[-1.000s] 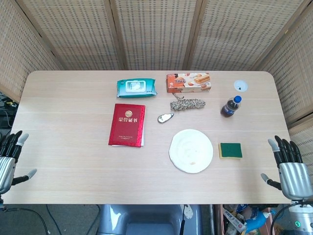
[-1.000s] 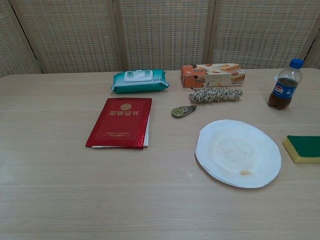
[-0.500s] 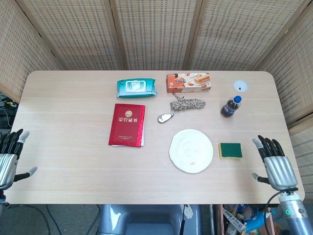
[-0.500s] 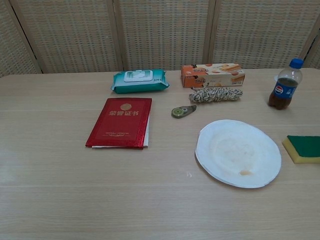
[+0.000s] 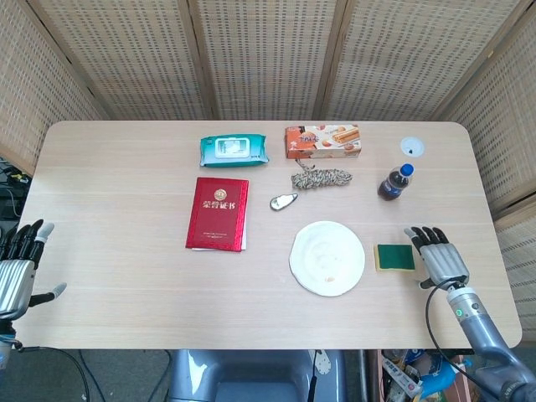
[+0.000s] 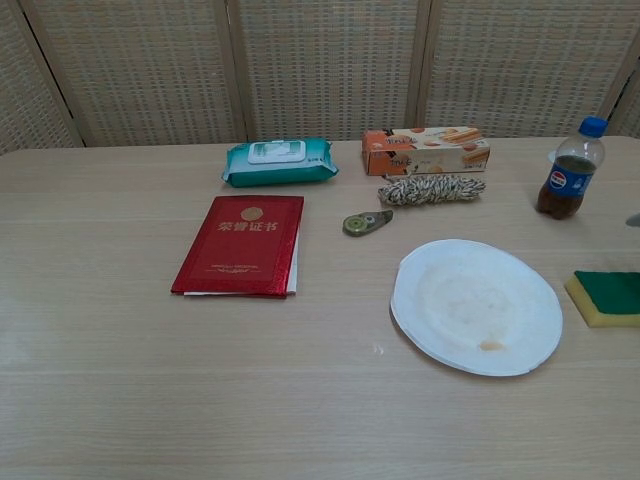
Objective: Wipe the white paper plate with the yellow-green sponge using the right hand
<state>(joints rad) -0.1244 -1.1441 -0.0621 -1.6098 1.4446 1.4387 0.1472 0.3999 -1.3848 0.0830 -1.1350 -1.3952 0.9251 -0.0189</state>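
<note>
The white paper plate lies flat on the table, right of centre, with a small brown stain near its front. Just right of it lies the yellow-green sponge, green face up. My right hand hovers just right of the sponge with fingers apart and nothing in it; I cannot tell whether it touches the sponge. In the chest view only a sliver of that hand shows at the right edge. My left hand stays open off the table's left front corner.
A cola bottle stands behind the sponge, with a white cap-like disc further back. A rope coil, biscuit box, wet-wipes pack, red booklet and small tape dispenser lie left and behind the plate.
My right hand has moved from beyond the table's right front edge leftward and forward to beside the sponge. The left hand has barely shifted. Objects on the table have not moved.
</note>
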